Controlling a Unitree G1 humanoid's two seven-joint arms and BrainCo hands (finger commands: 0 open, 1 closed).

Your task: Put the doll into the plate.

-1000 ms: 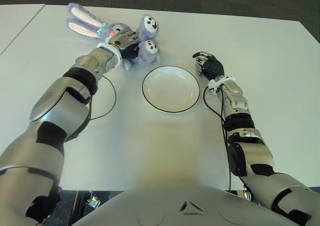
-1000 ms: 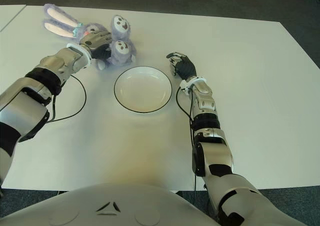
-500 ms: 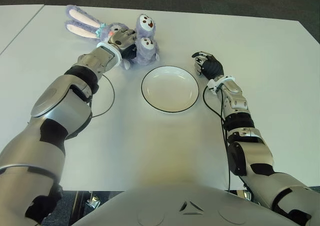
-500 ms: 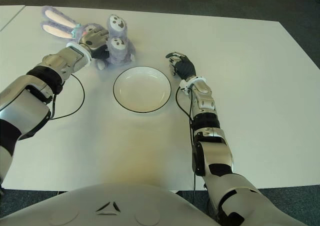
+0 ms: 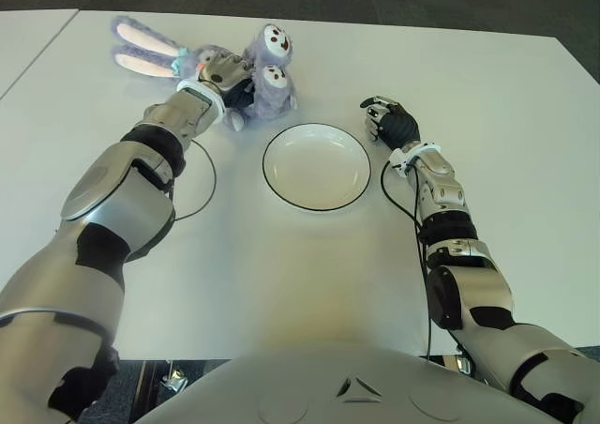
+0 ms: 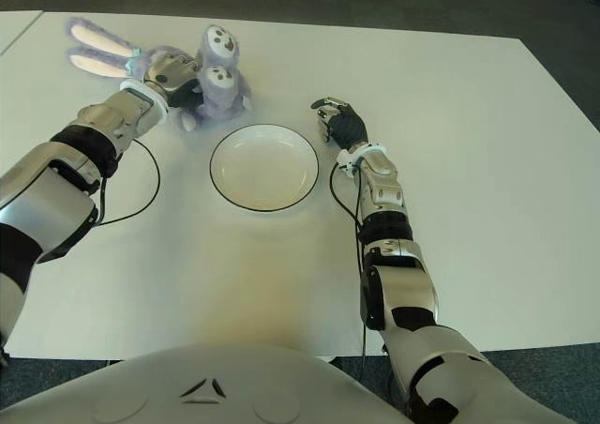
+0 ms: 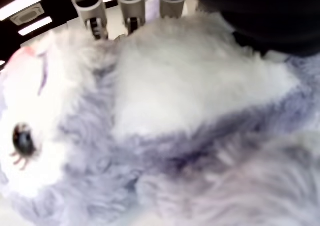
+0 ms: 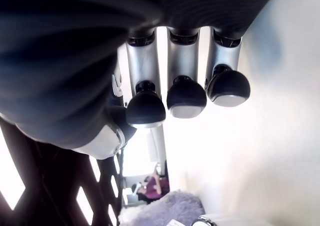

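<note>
- Plush doll (image 5: 246,72): a soft purple-and-white rabbit toy with long pink-lined ears is seen lying on the white table (image 5: 281,283), at the far left part of it, just beyond the plate. The ears are stretched toward the robot's left, and the two round feet with small printed faces are turned toward the plate side.
- The round white plate with a thin black rim (image 5: 316,166) is placed near the middle of the table. Nothing is seen inside it. The doll is just beside its far left edge, but it cannot be told whether the two are touching.
- The left hand (image 5: 225,70) is laid over the body of the doll, between the ears and the feet. In the left wrist view the picture is filled by the white and purple fur, with one dark eye of the toy visible, and three fingertips (image 7: 131,8) are pressed into the fur at its edge. The fingers are still closing around the doll, though the grip itself is mostly hidden by the fur.
- The right hand (image 5: 390,120) is shown on the right side of the plate, near its rim but apart from it. In the right wrist view its fingers (image 8: 186,93) are curled downward side by side, and nothing is held by them.
- A thin black cable (image 5: 204,175) is seen in a loop on the table by the left forearm.
</note>
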